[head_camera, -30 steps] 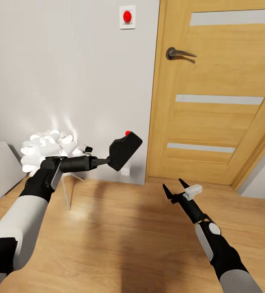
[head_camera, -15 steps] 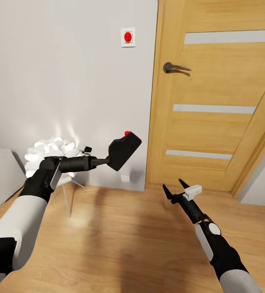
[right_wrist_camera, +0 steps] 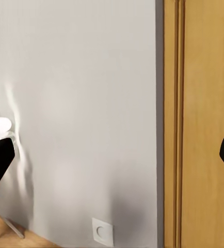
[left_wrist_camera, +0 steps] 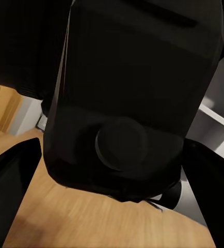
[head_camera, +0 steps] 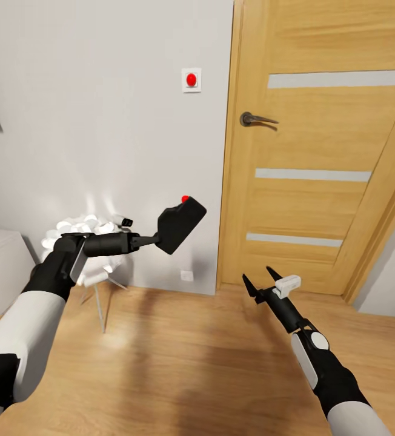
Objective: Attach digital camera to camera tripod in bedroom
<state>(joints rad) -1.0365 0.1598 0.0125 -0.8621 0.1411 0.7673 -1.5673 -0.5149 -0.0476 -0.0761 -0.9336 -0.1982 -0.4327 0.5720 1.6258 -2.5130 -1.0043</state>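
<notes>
Matte black digital camera (red button), honey-wood door, pale grey wall.

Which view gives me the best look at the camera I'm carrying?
The head view: the camera shows whole, red button up, held by the left gripper. The left wrist view shows its dark lens face too close to judge position.

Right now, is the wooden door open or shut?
Shut. The door sits flush inside its frame with no gap showing, and its handle lies level.
</notes>
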